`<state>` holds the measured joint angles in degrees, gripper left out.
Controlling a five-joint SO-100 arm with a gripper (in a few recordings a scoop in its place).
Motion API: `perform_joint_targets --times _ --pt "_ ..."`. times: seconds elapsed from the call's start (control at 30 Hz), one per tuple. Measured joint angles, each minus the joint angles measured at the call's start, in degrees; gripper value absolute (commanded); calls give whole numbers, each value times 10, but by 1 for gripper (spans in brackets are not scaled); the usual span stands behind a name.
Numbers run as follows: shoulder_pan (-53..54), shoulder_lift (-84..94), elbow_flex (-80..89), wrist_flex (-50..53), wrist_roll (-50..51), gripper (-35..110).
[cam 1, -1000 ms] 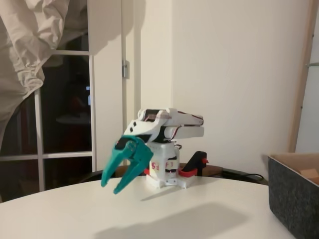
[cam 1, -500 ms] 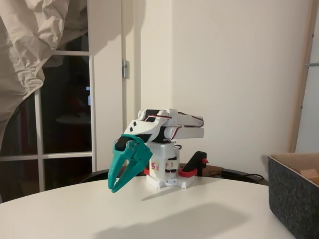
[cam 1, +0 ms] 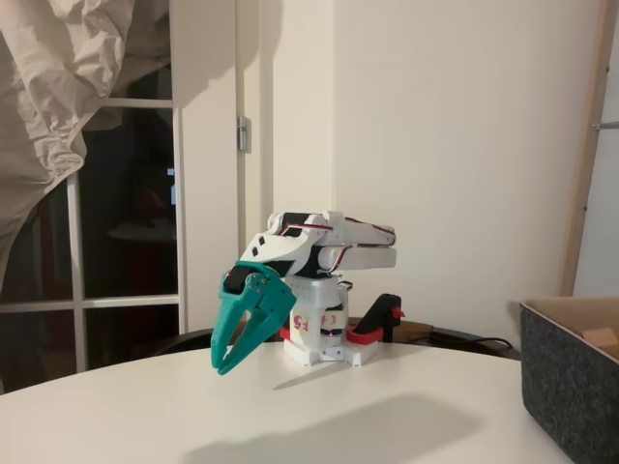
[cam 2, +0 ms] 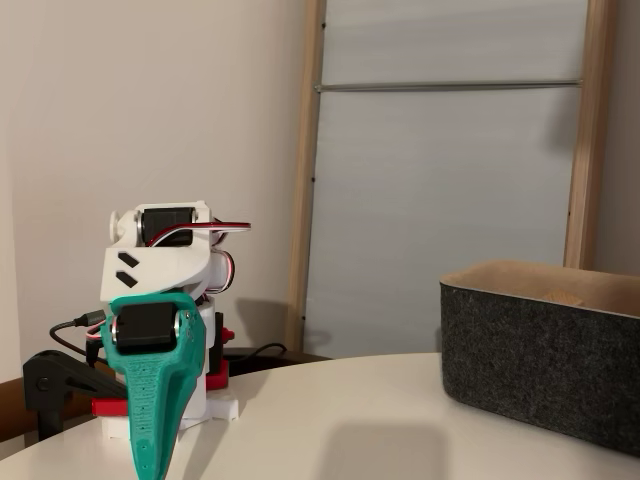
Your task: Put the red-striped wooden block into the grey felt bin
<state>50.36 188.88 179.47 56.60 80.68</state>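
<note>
My teal gripper (cam 1: 225, 367) points forward and slightly down above the white table (cam 1: 319, 425), jaws closed and empty, well apart from the grey felt bin (cam 2: 545, 350).

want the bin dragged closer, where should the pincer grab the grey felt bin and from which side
Take the grey felt bin by its top rim on the wall facing the arm, left in both fixed views, coming from above, one finger inside, one outside. Its walls stand straight and thin under an open top; the body looks far too wide for the pincer, now shut.
</note>
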Motion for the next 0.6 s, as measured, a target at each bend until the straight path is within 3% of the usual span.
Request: perform_joint_targets --times 0.6 --pt "0 0 0 0 -4 0"
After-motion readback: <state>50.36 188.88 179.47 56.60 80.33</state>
